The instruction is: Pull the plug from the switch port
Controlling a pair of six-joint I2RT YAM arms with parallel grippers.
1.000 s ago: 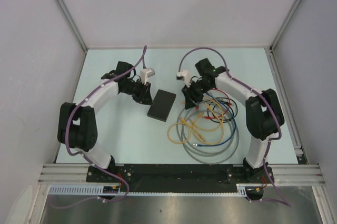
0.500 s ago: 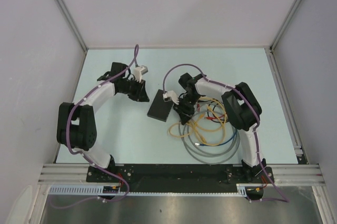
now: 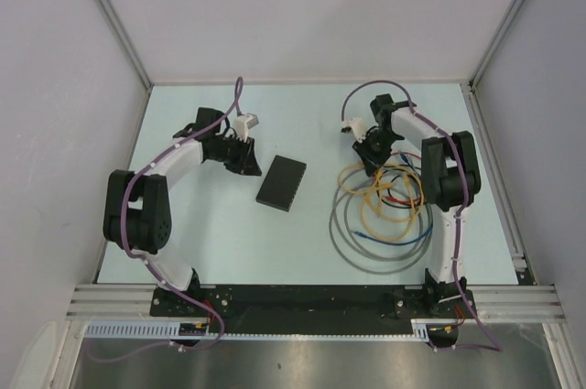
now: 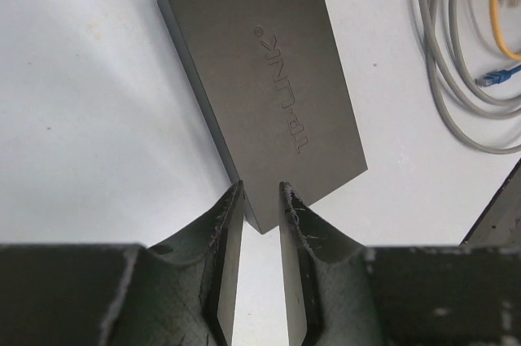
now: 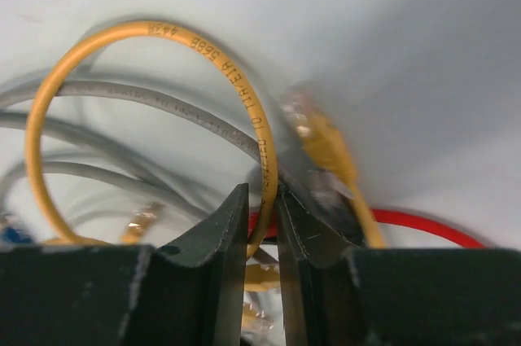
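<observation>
Switch (image 3: 281,183) lies flat mid-table between my arms with no cable reaching it, so I judge the plug out. Next I'd simply release. My right gripper (image 5: 260,195) pinches the yellow cable (image 5: 151,27). My left gripper (image 4: 260,191) hovers narrowly parted at the switch's corner. The sockets are hidden, and the blurred plug nearby is possibly the one pulled.

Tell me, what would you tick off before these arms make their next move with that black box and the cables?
1. No cable reaching the switch: ok, in the top view all lie apart from it.
2. Hold of the right gripper on the yellow cable: ok, pinched between its fingers.
3. Is the left gripper clear of the switch: ok, a corner shows only beyond its narrow gap.
4. Order in the cable pile: not ok, loops overlap.
5. The switch lying flat: ok.
</observation>
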